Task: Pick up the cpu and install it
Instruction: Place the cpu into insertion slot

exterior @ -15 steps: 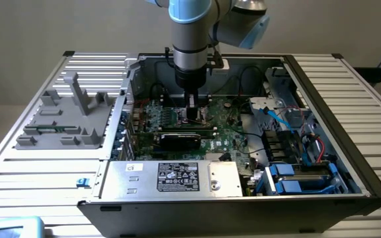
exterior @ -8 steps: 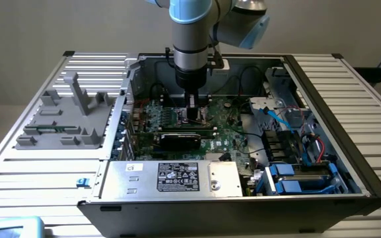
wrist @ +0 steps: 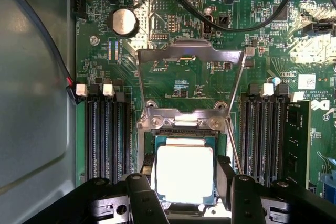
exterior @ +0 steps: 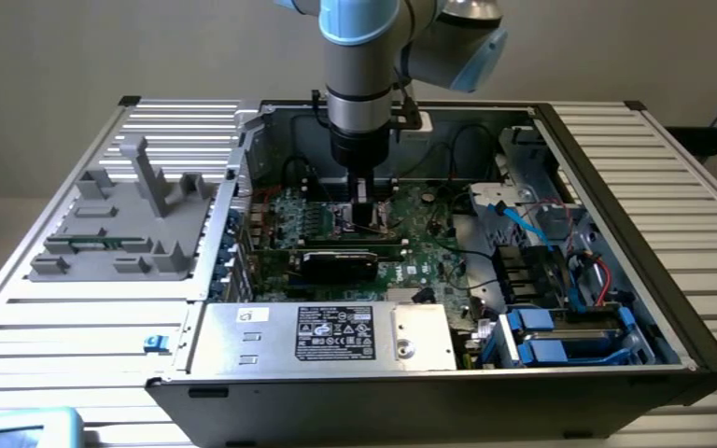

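The cpu (wrist: 185,156), a square chip with a shiny metal top and green rim, lies flat between my gripper's (wrist: 186,174) two dark fingers (wrist: 148,174), whose pads press against its two opposite edges. It sits over the motherboard socket, just below the socket's hinge bracket (wrist: 184,121). The metal load plate (wrist: 191,53) stands flipped open beyond the socket. I cannot tell whether the chip rests in the socket or hovers just above it. In the exterior view my gripper (exterior: 365,219) reaches straight down into the open computer case (exterior: 608,187), onto the green motherboard (exterior: 428,233).
Memory slots (wrist: 107,129) flank the socket, with a memory stick (wrist: 296,140) on one side. A black card (exterior: 352,259) lies just in front of the gripper, the silver power supply (exterior: 333,336) nearer still. Black cables (wrist: 231,22) cross the board. A grey fixture (exterior: 122,224) stands at the exterior view's left.
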